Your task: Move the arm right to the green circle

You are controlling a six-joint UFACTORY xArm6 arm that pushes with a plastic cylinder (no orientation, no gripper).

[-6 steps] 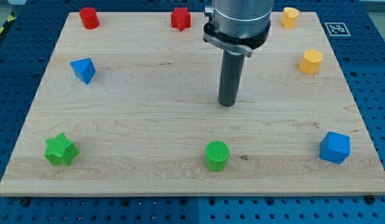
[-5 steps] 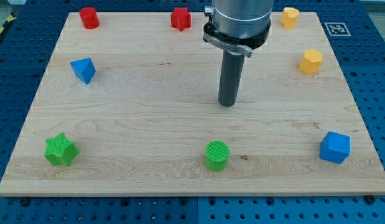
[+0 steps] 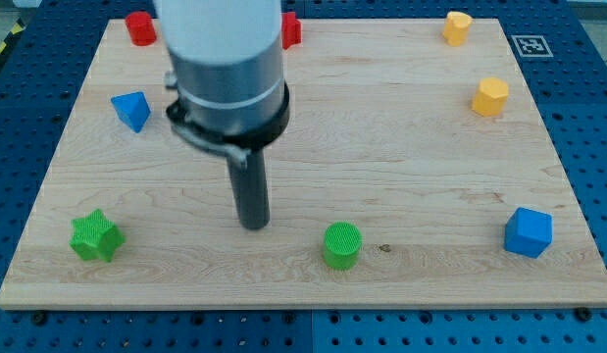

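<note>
My tip (image 3: 253,225) rests on the tabletop (image 3: 401,147), near the green circle (image 3: 342,245) at its right; the arm partly hides the red block (image 3: 292,29). No gripper shows.

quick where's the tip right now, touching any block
My tip: touching nothing, on bare board to the view's left of the green circle, apart from it.
</note>
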